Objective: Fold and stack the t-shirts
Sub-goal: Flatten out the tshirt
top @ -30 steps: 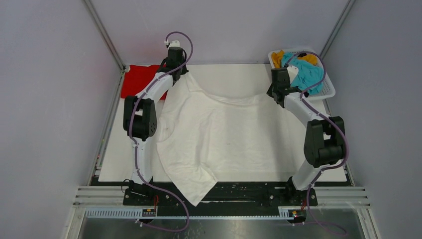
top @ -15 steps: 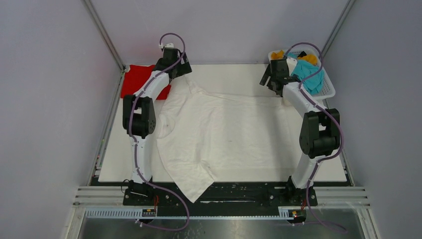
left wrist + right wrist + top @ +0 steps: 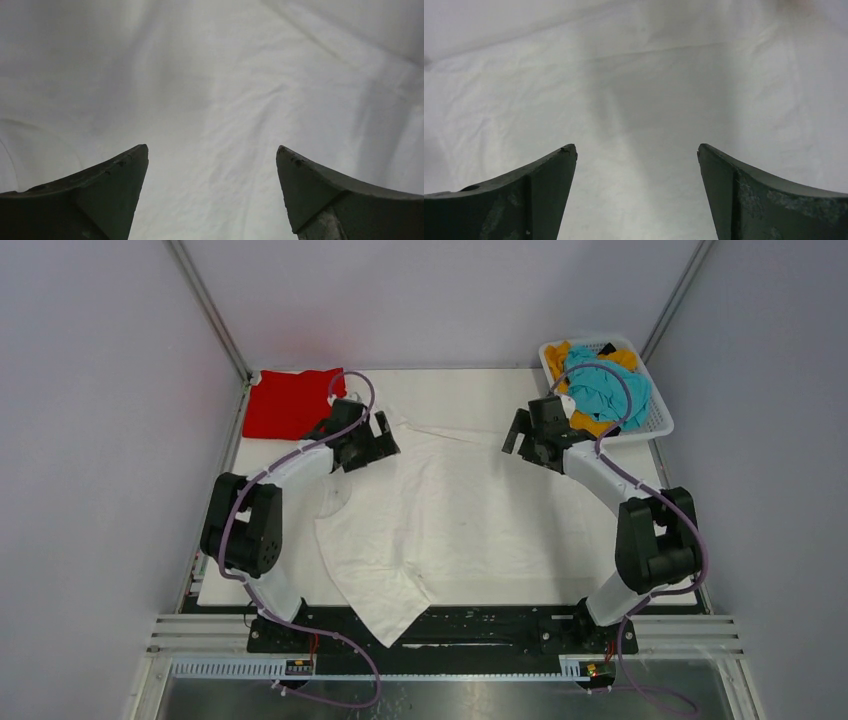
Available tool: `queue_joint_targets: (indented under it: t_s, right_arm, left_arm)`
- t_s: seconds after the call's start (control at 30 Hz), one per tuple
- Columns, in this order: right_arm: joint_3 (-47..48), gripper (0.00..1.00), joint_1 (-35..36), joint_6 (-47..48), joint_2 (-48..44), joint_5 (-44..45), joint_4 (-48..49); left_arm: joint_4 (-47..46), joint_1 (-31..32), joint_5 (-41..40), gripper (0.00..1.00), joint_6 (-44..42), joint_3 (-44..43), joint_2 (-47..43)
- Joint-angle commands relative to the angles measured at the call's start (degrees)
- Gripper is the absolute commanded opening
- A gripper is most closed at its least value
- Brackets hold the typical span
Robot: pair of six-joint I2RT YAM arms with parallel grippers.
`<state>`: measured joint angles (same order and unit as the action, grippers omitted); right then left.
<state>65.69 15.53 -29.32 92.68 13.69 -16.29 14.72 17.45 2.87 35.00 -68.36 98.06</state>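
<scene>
A large white t-shirt point(image 3: 450, 510) lies spread over the table, one sleeve hanging off the near edge. My left gripper point(image 3: 383, 443) hovers open over the shirt's far left part, and white cloth point(image 3: 210, 100) fills its wrist view with nothing between the fingers. Over the far right part my right gripper point(image 3: 517, 432) is open too, looking down on bare white cloth point(image 3: 634, 90). A folded red t-shirt point(image 3: 288, 402) lies at the far left corner. Teal point(image 3: 605, 392) and orange-yellow point(image 3: 560, 350) t-shirts sit crumpled in the basket.
The white slotted basket point(image 3: 660, 420) stands at the far right corner of the white table point(image 3: 230, 560). Grey walls and metal frame posts close in the back and sides. The arm bases sit on a black rail at the near edge.
Both grippers let go of the white t-shirt's far corners and opened. Both arms drew back toward the middle, and the shirt's far edge now lies flat on the table.
</scene>
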Motion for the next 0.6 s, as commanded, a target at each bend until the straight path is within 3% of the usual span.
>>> queue_joint_targets:
  t_s: [0.0,0.13,0.23,0.37,0.57]
  right_arm:
    - [-4.73,0.99,2.74,-2.24,-0.73,-8.10,5.89]
    - [-5.15,1.00,3.37,-4.22,4.17,-15.40,6.53]
    - [-6.37,1.00,4.07,-5.02,5.54,-14.77,5.14]
    - [-9.29,1.00,4.86,-6.06,3.88,-14.25,1.74]
    - [-18.25,0.99,7.98,-7.26,-1.70,-13.50,-0.82]
  left_arm:
    - [-3.66,0.62,3.23,0.99,2.77,7.75,-3.56]
    - [-6.05,1.09,3.97,0.99,3.99,13.56,-4.08]
    - [-5.67,1.09,3.92,0.99,5.09,15.99,-3.64]
    - [-3.08,1.09,3.73,0.99,5.45,19.16,-4.70]
    - [4.83,1.04,-2.03,0.99,6.04,24.83,-13.44]
